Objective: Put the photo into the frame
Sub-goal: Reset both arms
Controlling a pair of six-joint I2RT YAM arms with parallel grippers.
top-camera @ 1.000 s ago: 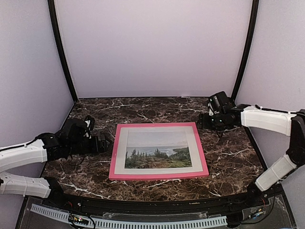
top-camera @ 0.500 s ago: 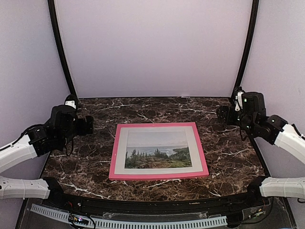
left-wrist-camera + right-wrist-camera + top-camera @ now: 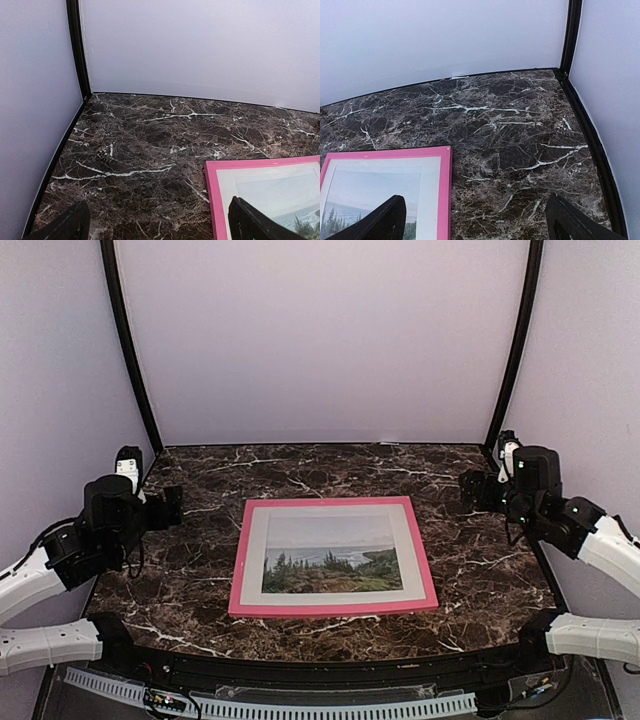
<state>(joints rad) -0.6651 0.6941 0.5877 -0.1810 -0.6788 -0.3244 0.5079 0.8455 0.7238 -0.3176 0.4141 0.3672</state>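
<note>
Closed in on three sides by pale lilac walls, with black corner posts rising at the back. Below, a dark brown marble-patterned table top, veined in white.

Flat at its middle, face up, a large rectangular pink-red picture frame with thin moulding, set with its long sides left to right and slightly skewed. Inside the moulding, a flat white mat border. Inside that, the photo: a paper print of green conifers along the bottom, a band of water behind and pale sky above (already lying within the frame, showing through the mat opening).

Off the frame's left side, the black two-finger left gripper on its white-and-black arm — raised above the marble, well apart from the moulding, spread wide with nothing between the fingers. In the left wrist view, only dark fingertips at the lower corners, with the frame's far left corner beyond.

Past the frame's far right corner, the black right gripper — likewise lifted clear, fully spread and holding nothing.

Along the near edge, a ribbed white strip, any marking on it too small to read.
</note>
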